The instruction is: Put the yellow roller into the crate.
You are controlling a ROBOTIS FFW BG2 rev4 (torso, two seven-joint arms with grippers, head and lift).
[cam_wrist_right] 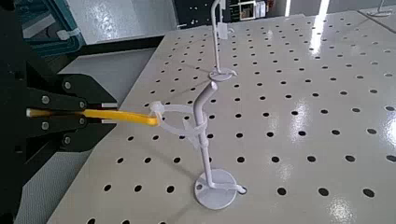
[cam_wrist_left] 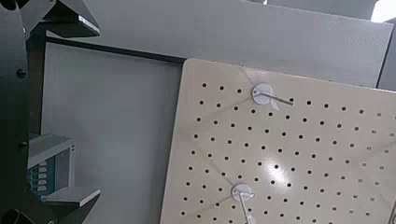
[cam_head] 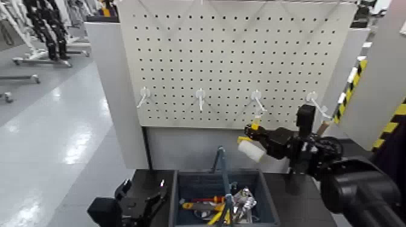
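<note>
The yellow roller (cam_head: 250, 148) is held at the pegboard's third hook (cam_head: 257, 101), its white sleeve pointing down and left. My right gripper (cam_head: 254, 131) reaches in from the right and is shut on the roller's thin yellow handle (cam_wrist_right: 105, 115). In the right wrist view the handle runs from between the black fingers (cam_wrist_right: 58, 138) to the white hook (cam_wrist_right: 200, 122). The crate (cam_head: 176, 199), dark blue-grey with an upright centre handle (cam_head: 221, 164), stands below the roller. My left gripper (cam_head: 142, 198) rests low at the crate's left side, open, with nothing in it.
The white pegboard (cam_head: 235, 54) carries several white hooks in a row. Tools with red and yellow handles (cam_head: 204, 203) and a metal piece (cam_head: 243, 198) lie in the crate. A yellow-black striped post (cam_head: 351, 84) stands at the right. Open grey floor lies to the left.
</note>
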